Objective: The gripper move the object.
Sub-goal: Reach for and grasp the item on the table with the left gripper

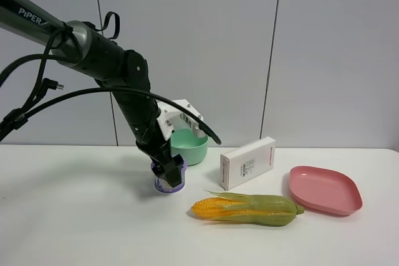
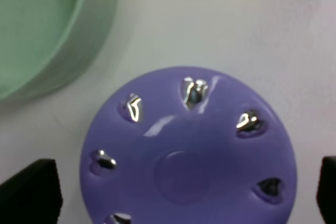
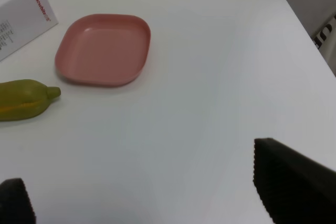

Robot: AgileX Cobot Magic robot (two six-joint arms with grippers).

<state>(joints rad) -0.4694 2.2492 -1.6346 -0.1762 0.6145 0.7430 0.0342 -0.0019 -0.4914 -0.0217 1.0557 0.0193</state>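
Observation:
The purple canister [image 1: 177, 182] with its holed lilac lid [image 2: 189, 156] stands on the white table, just in front of the mint-green bowl [image 1: 189, 146]. My left gripper [image 1: 167, 172] is down over the canister. In the left wrist view the gripper [image 2: 189, 195] is open, and its black fingers [image 2: 31, 192] flank the lid on both sides with small gaps. My right gripper [image 3: 152, 198] is open and empty above bare table; it does not show in the exterior high view.
A white box [image 1: 247, 162] stands right of the canister. A corn cob [image 1: 246, 209] lies in front of it, and a pink tray [image 1: 324, 189] sits at the right. The green bowl's rim [image 2: 79, 35] lies close beside the canister.

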